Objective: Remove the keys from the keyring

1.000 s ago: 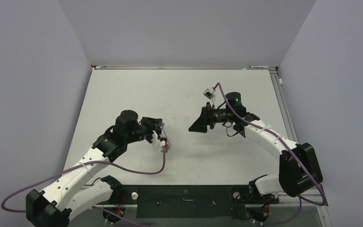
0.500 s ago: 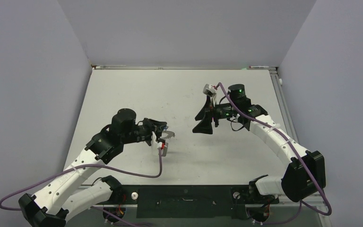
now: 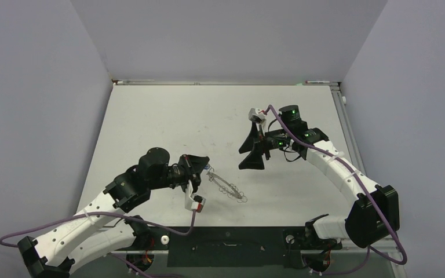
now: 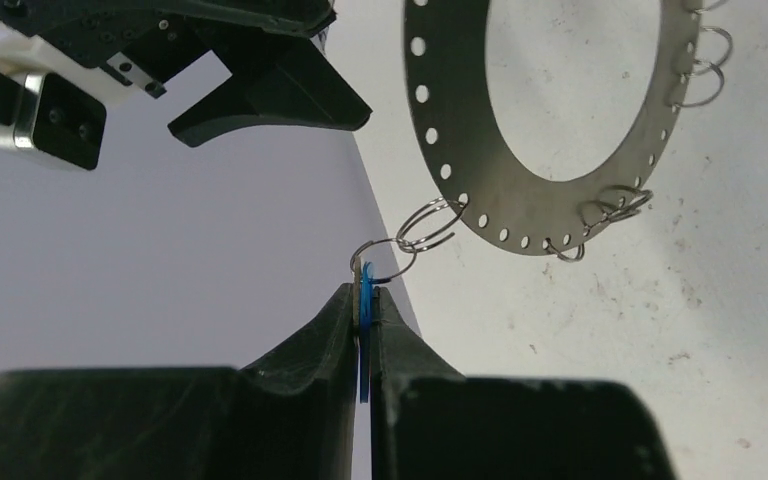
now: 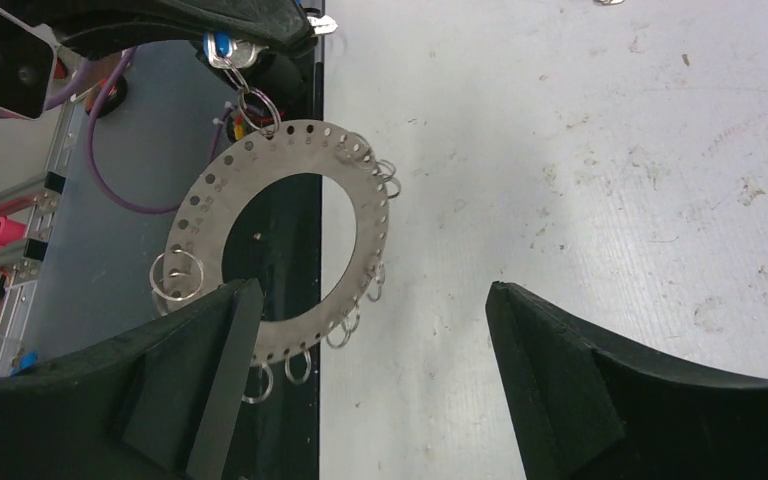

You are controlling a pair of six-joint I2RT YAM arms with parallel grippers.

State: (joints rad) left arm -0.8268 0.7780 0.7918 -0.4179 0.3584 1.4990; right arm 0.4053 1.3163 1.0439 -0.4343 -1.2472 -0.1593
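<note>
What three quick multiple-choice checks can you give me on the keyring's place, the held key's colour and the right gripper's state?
1. Where is the keyring?
A) clamped between the right fingers
B) linked by wire loops to the key in the left gripper
C) flat against the far wall

2. What colour is that key's head?
A) red
B) yellow
C) blue

3. How is the right gripper?
A) open, nothing between its fingers
B) shut on the keyring
C) shut on a key

Answers:
1 B, the left wrist view shows loops joining the ring to the pinched key.
2 C, a blue strip shows between the left fingers.
3 A, its fingers stand wide apart in the right wrist view.
</note>
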